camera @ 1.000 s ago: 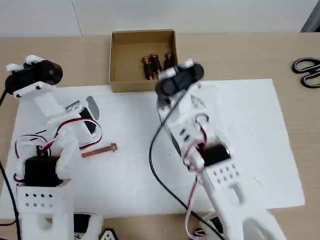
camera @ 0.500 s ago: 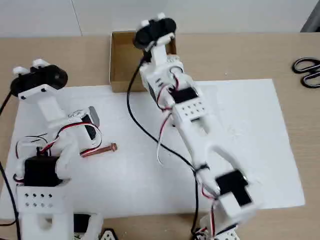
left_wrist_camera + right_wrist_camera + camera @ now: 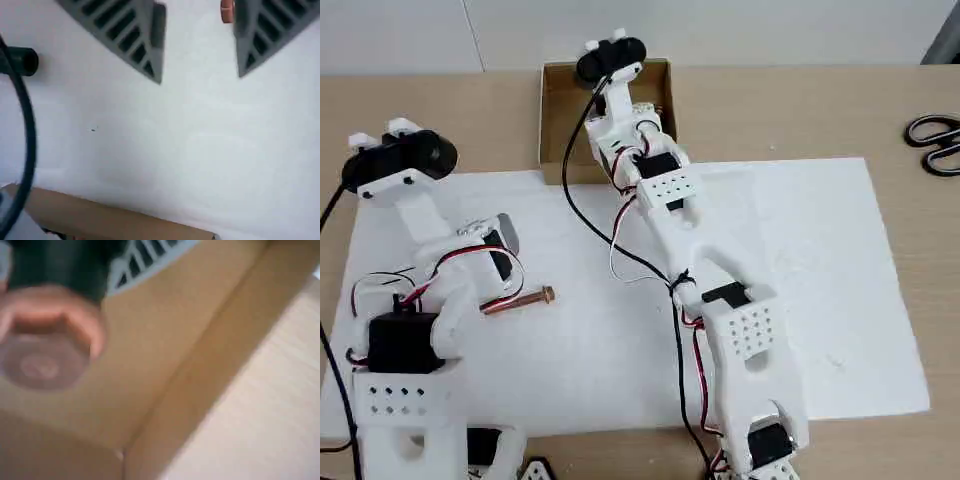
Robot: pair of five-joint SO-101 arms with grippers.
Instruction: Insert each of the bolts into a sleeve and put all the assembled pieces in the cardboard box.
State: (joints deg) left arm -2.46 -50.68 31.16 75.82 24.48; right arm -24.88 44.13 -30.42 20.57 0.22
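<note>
Swinging forward from above the white sheet (image 3: 800,250) within the last second, the right hand (image 3: 620,105) now hangs inside the cardboard box (image 3: 560,110), seemingly clenched on a copper assembled piece (image 3: 45,345), so a drop looks close. One bolt (image 3: 520,298) lies on the sheet beside the left hand (image 3: 197,45), which is released and empty.

My right arm (image 3: 660,190) covers most of the box (image 3: 552,112), but my right wrist camera sees inside. One end of the bolt (image 3: 525,297) is hidden under my left arm (image 3: 450,275). The scissors (image 3: 934,140) at the tabletop's (image 3: 780,110) right edge are cropped.
</note>
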